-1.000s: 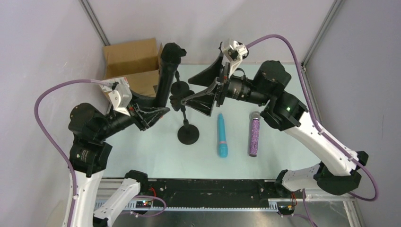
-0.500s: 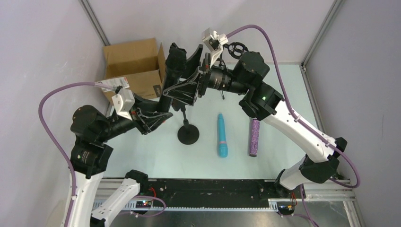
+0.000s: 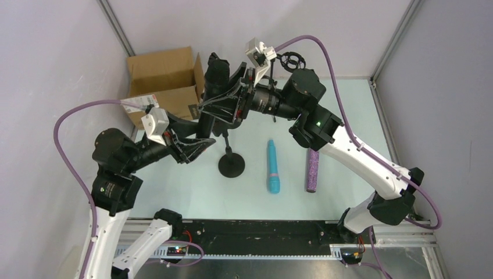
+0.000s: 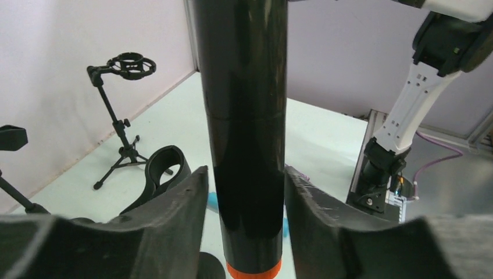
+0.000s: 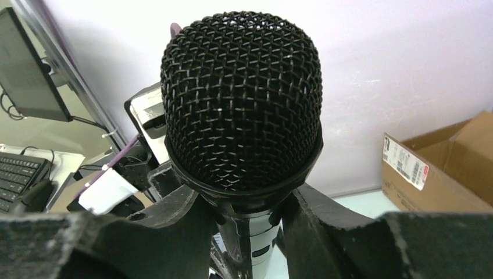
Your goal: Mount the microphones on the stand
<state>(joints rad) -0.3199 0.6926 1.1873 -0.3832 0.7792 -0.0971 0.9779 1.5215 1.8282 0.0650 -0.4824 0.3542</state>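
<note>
Black microphone (image 3: 204, 113) near box (image 3: 160, 67) edge

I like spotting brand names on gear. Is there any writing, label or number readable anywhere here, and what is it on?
Nothing can be read.
On the white sticker of the cardboard box: printed lines and a red mark, too small to read.
On the keyboard: key legends blurred.
On the black microphone: no legible brand.

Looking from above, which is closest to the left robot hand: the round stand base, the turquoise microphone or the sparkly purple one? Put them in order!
From the left gripper:
1. Stand base, just to its right.
2. Turquoise microphone, middle of table.
3. Purple microphone, farthest right.
</note>
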